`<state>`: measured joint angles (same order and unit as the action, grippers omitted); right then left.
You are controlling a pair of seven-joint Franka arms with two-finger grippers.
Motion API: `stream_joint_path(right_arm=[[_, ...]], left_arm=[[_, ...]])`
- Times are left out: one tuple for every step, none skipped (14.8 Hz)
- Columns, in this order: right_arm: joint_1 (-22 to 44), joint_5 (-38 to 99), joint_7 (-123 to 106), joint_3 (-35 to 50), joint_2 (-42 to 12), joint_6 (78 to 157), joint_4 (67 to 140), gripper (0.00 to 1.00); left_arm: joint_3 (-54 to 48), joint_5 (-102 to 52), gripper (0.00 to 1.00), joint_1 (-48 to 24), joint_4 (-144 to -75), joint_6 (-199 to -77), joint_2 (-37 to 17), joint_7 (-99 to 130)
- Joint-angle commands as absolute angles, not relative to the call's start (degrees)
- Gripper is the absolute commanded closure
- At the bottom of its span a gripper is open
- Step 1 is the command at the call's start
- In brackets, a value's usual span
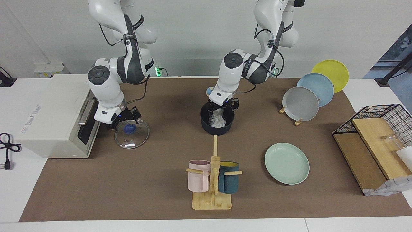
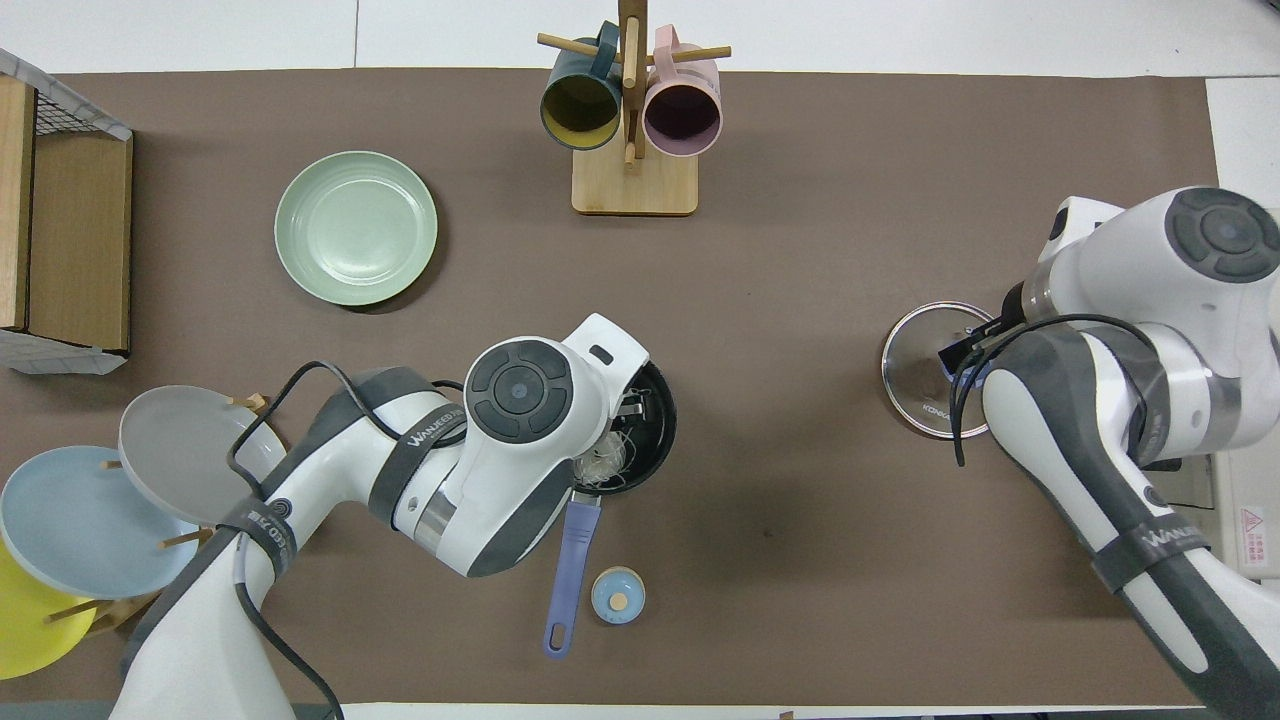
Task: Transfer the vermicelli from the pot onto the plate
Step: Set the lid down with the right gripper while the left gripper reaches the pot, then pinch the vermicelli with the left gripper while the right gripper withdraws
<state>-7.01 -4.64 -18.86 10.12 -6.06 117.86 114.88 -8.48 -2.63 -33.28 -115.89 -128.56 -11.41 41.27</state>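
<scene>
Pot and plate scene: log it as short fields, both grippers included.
pot: mid-table, lid off, handle toward the robots
vermicelli: in the pot
plate: bare, toward the left arm's end
left gripper: open, lowered at the pot's mouth over the vermicelli
right gripper: open, above the glass lid, which lies flat beside the oven
</scene>
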Motion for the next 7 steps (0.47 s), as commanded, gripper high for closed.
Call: stream_joint_path(right_arm=[[-7.56, -4.22, -15.74, 10.55, -6.07, 110.50, 108.04, 0.00], [-7.91, -4.22, -14.86, 10.37, -5.80, 107.26, 105.23, 0.00], [-8.17, -4.22, -14.85, 10.11, -5.54, 103.40, 102.16, 0.00], [-8.26, -4.13, -14.59, 10.11, -5.54, 99.97, 99.08, 0.00], [-8.26, -4.13, -14.24, 10.02, -5.45, 97.67, 96.88, 0.00], [-8.26, -4.13, -14.15, 9.93, -5.19, 95.91, 95.20, 0.00], [-8.44, -4.13, -14.15, 9.93, -4.75, 93.63, 93.53, 0.00]], left_arm=[[-7.38, -3.52, 0.00, -35.85, -116.28, -131.22, -13.53, 42.89], [-7.38, -3.52, 0.00, -35.95, -116.19, -131.31, -14.06, 42.80], [-7.38, -3.43, 0.00, -36.03, -116.10, -131.13, -14.50, 42.72], [-7.38, -3.43, 0.00, -36.38, -116.10, -131.05, -14.68, 42.37], [-7.30, -3.43, 0.00, -36.82, -116.10, -131.04, -15.03, 42.19], [-7.29, -3.34, 0.02, -36.83, -116.10, -131.04, -15.46, 42.19], [-7.29, -3.25, 0.12, -36.83, -116.10, -131.04, -15.47, 42.19]])
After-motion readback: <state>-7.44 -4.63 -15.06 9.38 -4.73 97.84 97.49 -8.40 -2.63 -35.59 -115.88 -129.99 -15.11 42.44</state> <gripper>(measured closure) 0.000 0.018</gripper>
